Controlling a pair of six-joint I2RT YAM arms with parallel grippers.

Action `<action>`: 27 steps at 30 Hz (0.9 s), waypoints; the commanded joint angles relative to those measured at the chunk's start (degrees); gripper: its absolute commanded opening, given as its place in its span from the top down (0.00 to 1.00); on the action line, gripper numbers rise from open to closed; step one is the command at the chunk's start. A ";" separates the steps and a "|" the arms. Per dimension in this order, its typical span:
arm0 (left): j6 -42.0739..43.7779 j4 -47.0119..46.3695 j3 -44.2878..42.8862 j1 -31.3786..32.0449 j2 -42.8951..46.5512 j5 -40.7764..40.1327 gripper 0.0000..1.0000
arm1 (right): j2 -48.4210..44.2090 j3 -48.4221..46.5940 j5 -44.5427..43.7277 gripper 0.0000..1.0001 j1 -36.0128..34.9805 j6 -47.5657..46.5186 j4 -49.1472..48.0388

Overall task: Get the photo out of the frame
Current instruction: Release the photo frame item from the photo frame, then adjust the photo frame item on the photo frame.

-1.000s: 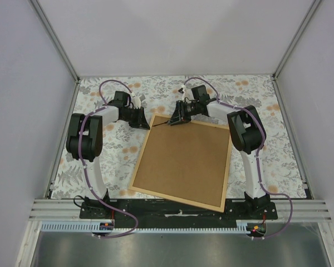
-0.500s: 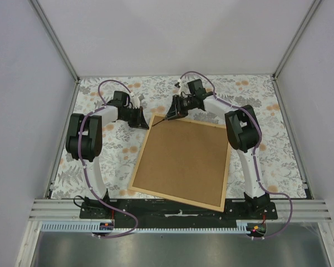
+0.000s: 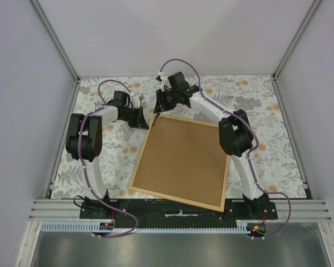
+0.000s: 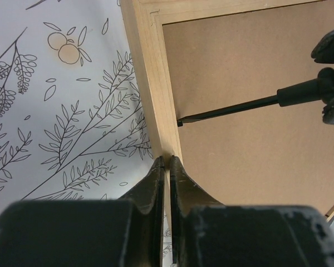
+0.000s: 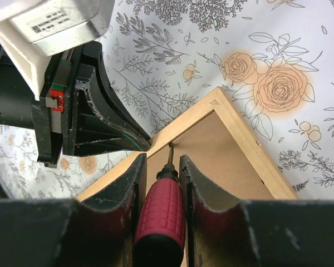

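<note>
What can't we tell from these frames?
- Photo: unseen in every view; the frame lies back up, brown board covering it.
- Screwdriver tip: tiny in top view; wrist views don't show whether it's under the board.
- Left gripper: left wrist view doesn't show whether its shut jaws pinch the frame.

Tabletop (image 3: 278, 167) has a white floral covering (image 3: 239, 89) all over, with grey leaf sprigs and orange roses. Only one thing lies directly on it: the frame (image 3: 183, 158), flat and back side up, with the brown board (image 3: 181, 144) inside thin light-tan wood strips. It is turned at an angle to the tabletop edges, one corner pointing to the rear middle and the opposite one near the front. The print shows left, right and behind it. A metal rail (image 3: 55, 208) runs along the near edge.
</note>
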State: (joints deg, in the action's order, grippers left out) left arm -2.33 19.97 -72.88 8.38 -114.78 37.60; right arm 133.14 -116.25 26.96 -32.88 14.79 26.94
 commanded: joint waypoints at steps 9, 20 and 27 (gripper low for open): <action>0.57 0.86 -2.61 3.31 1.23 -1.57 0.50 | -14.74 12.61 18.82 1.00 3.52 -10.19 10.84; 5.49 4.73 -9.38 9.36 -1.49 -16.41 0.33 | -15.99 29.23 20.50 1.00 9.68 -12.07 3.66; 5.93 6.22 -10.35 10.60 -3.52 -24.94 0.35 | -12.56 29.50 19.80 1.00 10.38 -11.71 2.86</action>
State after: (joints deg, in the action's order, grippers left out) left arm 1.34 24.91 -81.73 18.57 -116.49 18.85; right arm 118.80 -87.24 47.22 -21.82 3.95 31.79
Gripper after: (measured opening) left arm 0.655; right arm 0.330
